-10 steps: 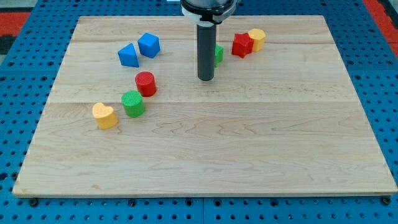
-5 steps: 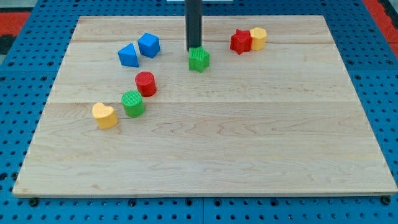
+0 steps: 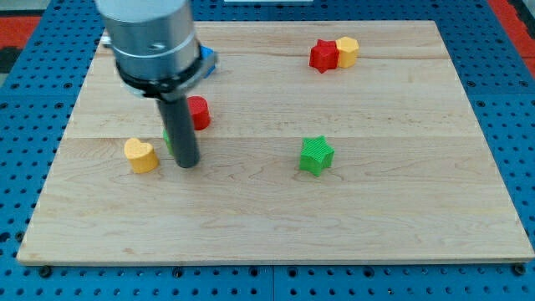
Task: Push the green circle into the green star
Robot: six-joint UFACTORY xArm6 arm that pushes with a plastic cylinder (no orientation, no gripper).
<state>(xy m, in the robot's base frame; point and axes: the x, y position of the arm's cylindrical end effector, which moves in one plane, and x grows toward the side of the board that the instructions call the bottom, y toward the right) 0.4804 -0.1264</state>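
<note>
The green star [image 3: 317, 155] lies near the board's middle, right of centre. The green circle [image 3: 170, 138] is almost wholly hidden behind my rod; only a green sliver shows at the rod's left edge. My tip [image 3: 187, 164] rests on the board just below and right of the green circle, between the yellow heart [image 3: 141, 155] and the green star, far to the star's left. The red cylinder [image 3: 198, 112] stands just above and right of the rod.
A red star-like block [image 3: 323, 57] and a yellow block [image 3: 346, 50] touch near the view's top right. A blue block [image 3: 206, 58] peeks out behind the arm's body at top left. The wooden board [image 3: 418, 209] sits on a blue pegboard.
The green star has moved from the upper middle down and right toward the board's centre. My rod has swung from the top middle to the left, now covering the green circle, while the arm's body hides most of the blue blocks.
</note>
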